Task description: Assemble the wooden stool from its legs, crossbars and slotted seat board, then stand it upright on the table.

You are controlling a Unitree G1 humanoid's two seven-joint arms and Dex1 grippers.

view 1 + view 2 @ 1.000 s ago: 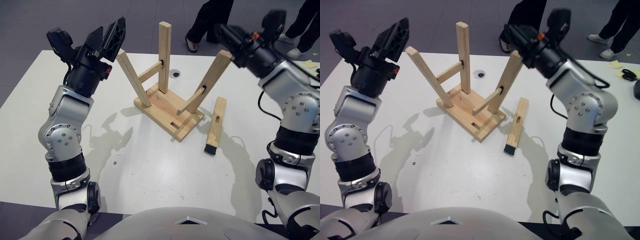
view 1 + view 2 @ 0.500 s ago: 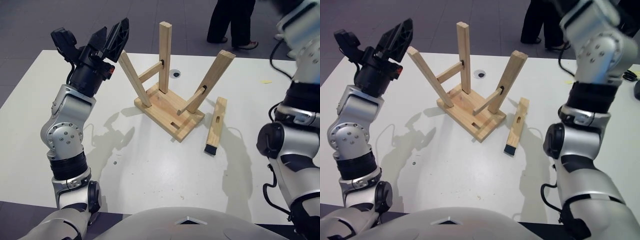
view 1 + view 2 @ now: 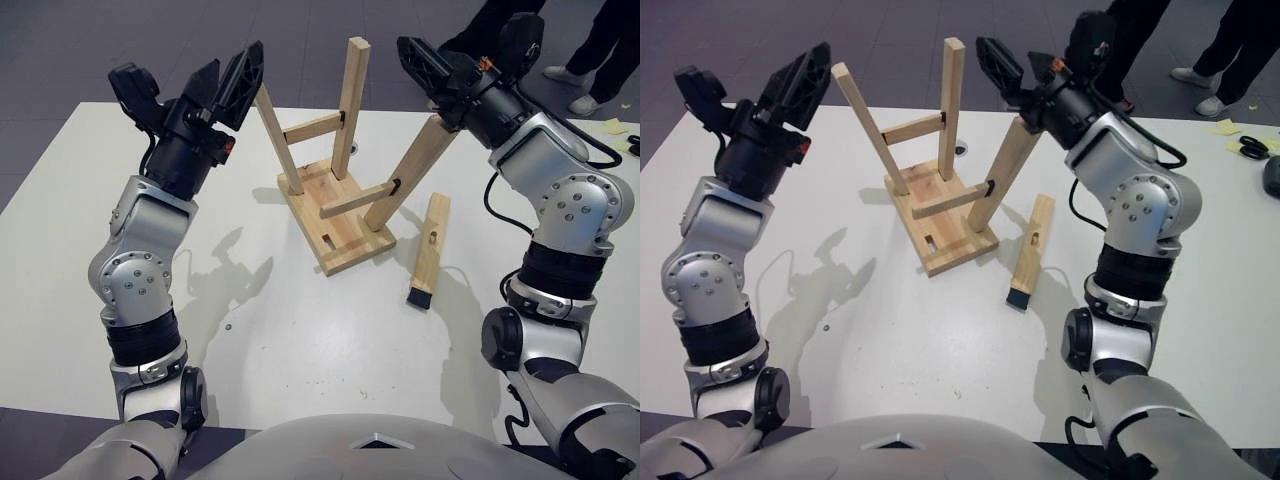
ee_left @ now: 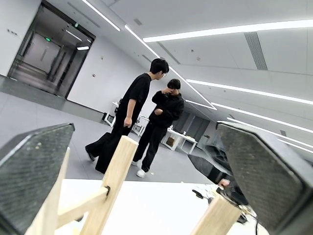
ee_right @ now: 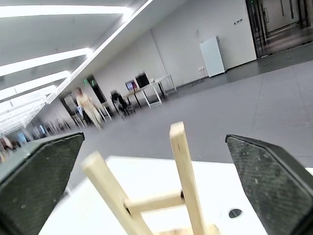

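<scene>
Two sets of fingers are held spread apart, and nothing is clamped in either. The right gripper point(image 3: 425, 82) was swung up and away half a second ago. It has now been brought back just above the top end of the leg point(image 3: 415, 170) nearest to it. Whether that end is touched cannot be told.

The left gripper point(image 3: 232, 70) has been eased slightly closer to the slanted leg point(image 3: 278, 140) just beside it, and one finger now lies close against that leg's upper end.

Below and between the two tools the stool is seen upside down. Its seat board point(image 3: 345, 245) lies flat on the table point(image 3: 300, 340). Three legs stand up from the board, and two crossbars point(image 3: 312, 128) point(image 3: 357, 198) are fitted between them.

Within the last second the whole assembly has been turned on the table. The board's corners point differently, and the legs lean toward the grippers at a new angle.

Below the right gripper and outward from it, a fourth leg point(image 3: 428, 252) lies loose on the table just beside the board. It is unmoved.

The turn is judged to be a re-aiming of the half-built stool, probably so that the open slot point(image 3: 328, 240) is better presented.

The task is judged to be well along but unfinished. The loose leg is yet to be lifted and seated, and only then can the stool be stood upright.
</scene>
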